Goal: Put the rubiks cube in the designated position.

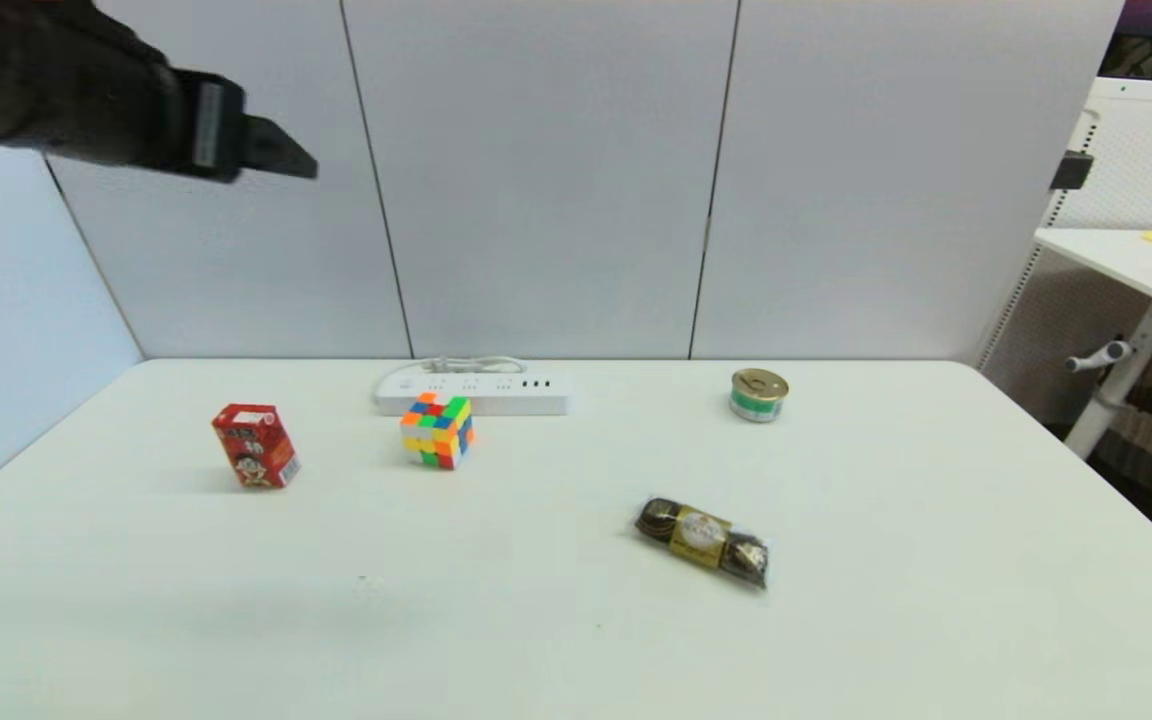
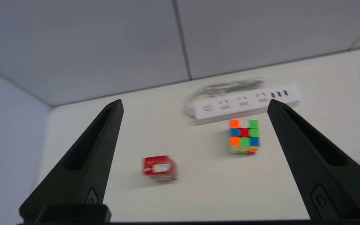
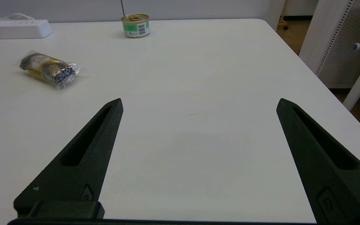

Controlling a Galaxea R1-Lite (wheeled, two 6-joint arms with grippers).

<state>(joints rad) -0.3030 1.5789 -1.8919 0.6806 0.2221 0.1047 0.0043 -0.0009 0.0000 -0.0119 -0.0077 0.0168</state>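
Observation:
The rubiks cube stands on the white table, just in front of a white power strip; the left wrist view also shows the rubiks cube. My left gripper hangs high in the air at the upper left, well above and to the left of the cube. In its wrist view the left gripper is open, nothing between the fingers. My right gripper is open too, low over bare tabletop at the right side, and out of the head view. The designated position has no mark of its own.
A red drink carton stands left of the cube. The power strip lies at the back wall. A small tin can sits at the back right, a wrapped chocolate pack right of centre. Another desk stands beyond the right edge.

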